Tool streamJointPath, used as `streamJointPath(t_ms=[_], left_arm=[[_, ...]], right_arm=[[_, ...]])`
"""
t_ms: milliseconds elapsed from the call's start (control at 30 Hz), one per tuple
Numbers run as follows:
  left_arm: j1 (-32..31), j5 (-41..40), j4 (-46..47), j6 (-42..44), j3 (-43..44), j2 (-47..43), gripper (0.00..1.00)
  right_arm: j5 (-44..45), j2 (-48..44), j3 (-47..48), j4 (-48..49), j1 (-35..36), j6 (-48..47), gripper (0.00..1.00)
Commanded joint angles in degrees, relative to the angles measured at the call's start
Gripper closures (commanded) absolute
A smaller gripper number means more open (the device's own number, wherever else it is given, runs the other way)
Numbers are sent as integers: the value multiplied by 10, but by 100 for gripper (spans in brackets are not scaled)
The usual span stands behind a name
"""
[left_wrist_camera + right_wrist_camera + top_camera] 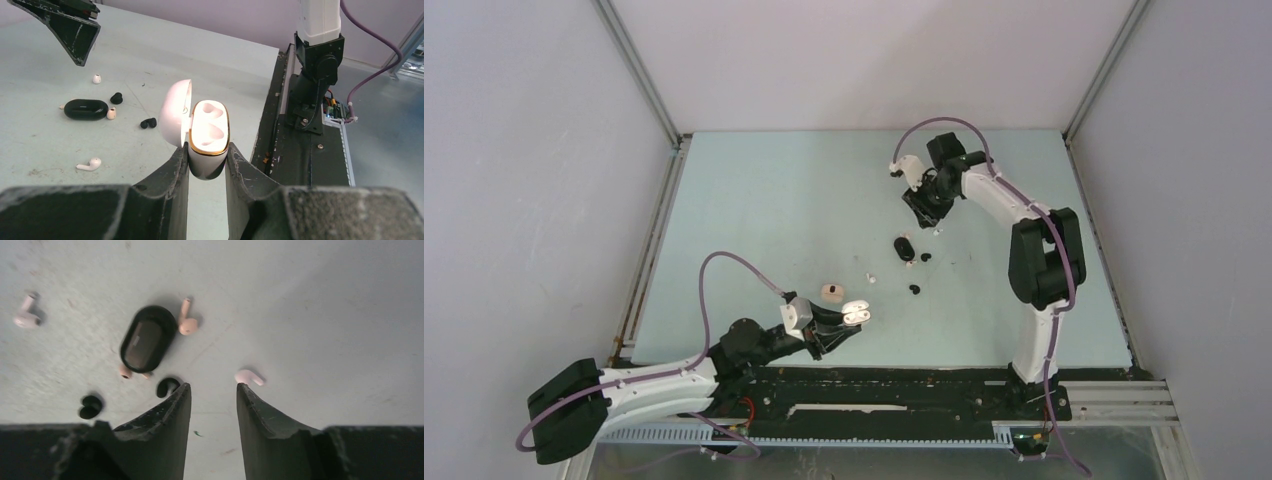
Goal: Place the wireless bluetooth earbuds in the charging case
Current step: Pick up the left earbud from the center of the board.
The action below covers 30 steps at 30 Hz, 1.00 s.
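Observation:
My left gripper (207, 150) is shut on the lower body of a white charging case (210, 127) with a gold rim. Its lid (175, 112) stands open and both sockets look empty. In the top view this case (854, 315) hangs near the table's front edge. My right gripper (214, 386) hovers open above the table, holding nothing. One white earbud (248, 376) lies just past its right fingertip, and a black earbud (167, 386) lies by the left one. More white earbuds (187, 322) (25, 315) and a black pair (90, 406) are scattered around.
A closed black case (142, 338) lies among the buds, mid-table (905, 248). A small tan round object (831, 292) sits just beyond the left gripper. The black base rail (904, 385) runs along the near edge. Enclosure walls bound the mat.

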Motion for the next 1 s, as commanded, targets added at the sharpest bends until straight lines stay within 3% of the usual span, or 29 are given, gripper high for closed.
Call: streamJointPath(t_ms=[0,300,567,967], left_arm=[[4,8,25,13,-21,2,100],[4,8,25,14,-21,3,100],[4,6,23,14,-22,-1,100],[4,6,23,15,-23,-2,99]], right_arm=[[65,22,37,-56,15,-116,57],[156,46,40,-71,37,-231,57],[195,80,52,-60,44,-245,58],[186,127,108,-74,44,-238,61]])
